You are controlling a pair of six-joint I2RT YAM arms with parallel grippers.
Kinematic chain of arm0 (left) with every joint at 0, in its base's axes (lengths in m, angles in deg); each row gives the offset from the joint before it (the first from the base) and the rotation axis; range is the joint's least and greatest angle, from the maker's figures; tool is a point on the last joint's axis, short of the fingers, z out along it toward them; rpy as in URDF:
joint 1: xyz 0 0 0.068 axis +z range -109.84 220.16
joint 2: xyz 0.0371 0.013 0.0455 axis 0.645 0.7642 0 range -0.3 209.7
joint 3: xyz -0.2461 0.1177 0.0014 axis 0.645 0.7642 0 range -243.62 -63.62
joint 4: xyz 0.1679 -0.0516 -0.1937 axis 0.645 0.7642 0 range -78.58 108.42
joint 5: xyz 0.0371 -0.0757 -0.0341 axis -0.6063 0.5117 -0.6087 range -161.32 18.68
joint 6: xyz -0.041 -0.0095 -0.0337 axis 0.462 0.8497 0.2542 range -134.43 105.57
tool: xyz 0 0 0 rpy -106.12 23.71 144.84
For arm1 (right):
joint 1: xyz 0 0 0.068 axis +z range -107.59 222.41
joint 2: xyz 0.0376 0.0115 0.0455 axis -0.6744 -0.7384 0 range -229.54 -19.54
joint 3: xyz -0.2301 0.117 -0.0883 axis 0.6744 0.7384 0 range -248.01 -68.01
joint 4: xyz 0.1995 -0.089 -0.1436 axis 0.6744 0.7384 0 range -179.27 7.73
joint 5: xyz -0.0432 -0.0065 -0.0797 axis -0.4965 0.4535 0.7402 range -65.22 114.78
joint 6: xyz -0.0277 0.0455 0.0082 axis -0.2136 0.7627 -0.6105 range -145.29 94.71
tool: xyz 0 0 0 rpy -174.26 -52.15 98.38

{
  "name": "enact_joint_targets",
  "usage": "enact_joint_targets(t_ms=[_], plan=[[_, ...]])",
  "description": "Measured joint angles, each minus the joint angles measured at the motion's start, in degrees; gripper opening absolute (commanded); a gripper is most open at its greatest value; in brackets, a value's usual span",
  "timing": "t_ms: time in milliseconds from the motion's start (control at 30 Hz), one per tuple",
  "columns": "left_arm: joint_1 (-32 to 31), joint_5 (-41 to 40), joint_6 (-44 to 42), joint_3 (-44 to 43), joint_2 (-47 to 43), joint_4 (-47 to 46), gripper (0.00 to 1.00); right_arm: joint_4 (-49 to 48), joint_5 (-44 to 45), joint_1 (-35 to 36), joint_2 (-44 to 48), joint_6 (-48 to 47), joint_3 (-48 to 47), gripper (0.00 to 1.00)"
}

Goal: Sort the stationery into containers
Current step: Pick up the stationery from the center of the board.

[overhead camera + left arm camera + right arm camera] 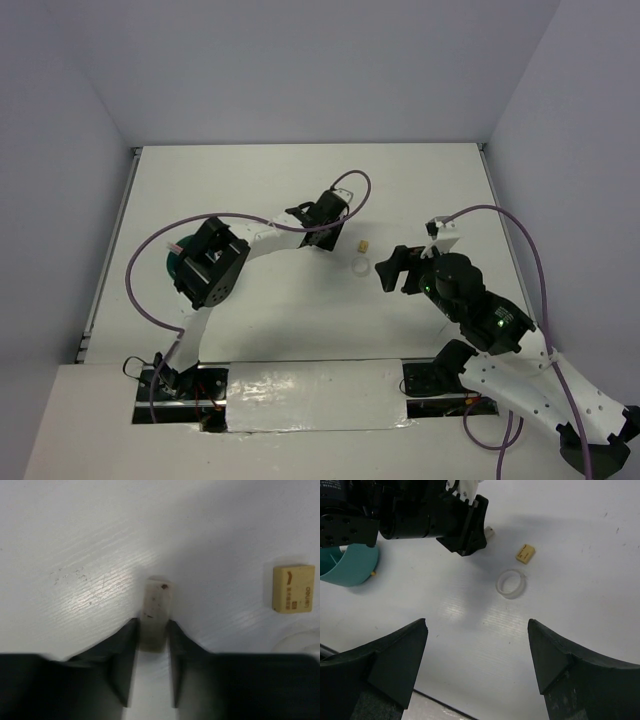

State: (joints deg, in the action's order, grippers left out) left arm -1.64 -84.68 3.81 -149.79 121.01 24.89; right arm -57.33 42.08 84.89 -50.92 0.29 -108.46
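The grey block (158,600) lies on the white table, and my left gripper (152,625) has its two fingers pressed against the block's sides. In the top view this gripper (327,238) is low over the middle of the table. To its right lie the tan nub (294,588) (363,244) and the clear tape ring (360,267) (511,583). My right gripper (477,622) (392,268) hovers open and holds nothing, just right of the ring. The teal organizer (178,265) (350,565) stands at the left, mostly hidden by the left arm.
The left arm's black body (420,510) reaches over the table between the organizer and the small items. A purple cable (140,270) loops at the left. The table's near edge (440,705) lies well below my right fingers.
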Motion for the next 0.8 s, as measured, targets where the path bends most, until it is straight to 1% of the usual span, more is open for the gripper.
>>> enact_joint_targets(t_ms=[67,167,233,300,400,433,500,567,600,700,800], plan=[[0.0,0.15,0.24,0.04,0.11,-0.79,0.0,0.02,-0.02,0.0,0.09,-0.09,0.0,0.88],[-0.13,0.42,0.22,1.81,-0.92,-2.82,0.0,-0.07,0.07,0.0,0.26,-0.11,0.0,0.88],[-0.09,0.39,0.7,5.57,-3.37,-5.29,0.0,-0.17,0.79,0.0,0.24,0.52,0.0,0.88],[0.0,-0.02,1.6,10.56,-7.23,-5.49,0.0,-0.22,2.21,0.0,0.2,1.95,0.0,0.88],[0.0,-0.24,2.86,19.56,-16.28,-5.75,0.0,-1.46,3.26,-0.15,0.35,5.42,0.39,0.87],[-0.07,-0.2,3.02,23.15,-21.05,-6.16,0.0,-2.16,3.3,-0.17,0.46,6.93,0.61,0.86],[-0.9,0.04,2.95,29.35,-29.92,-9.27,0.0,-4.37,3.28,-0.26,0.44,10.03,1.07,0.84],[-3.19,-0.2,2.45,33.75,-37.97,-13.03,0.0,-7.06,2.99,-0.26,-0.28,12.68,1.44,0.83],[-5.27,-0.35,1.36,36.24,-42.23,-16.46,0.0,-8.92,2.54,-0.26,-1.42,13.99,1.44,0.83],[-10.19,0.37,-0.39,41.09,-49.62,-22.95,0.0,-14.75,-0.17,-0.17,-7.89,16.87,1.36,0.82],[-12.04,1.42,-1.46,45.55,-53.2,-27.41,0.0,-19.85,-2.14,1.29,-14.93,18.78,1.33,0.82]])
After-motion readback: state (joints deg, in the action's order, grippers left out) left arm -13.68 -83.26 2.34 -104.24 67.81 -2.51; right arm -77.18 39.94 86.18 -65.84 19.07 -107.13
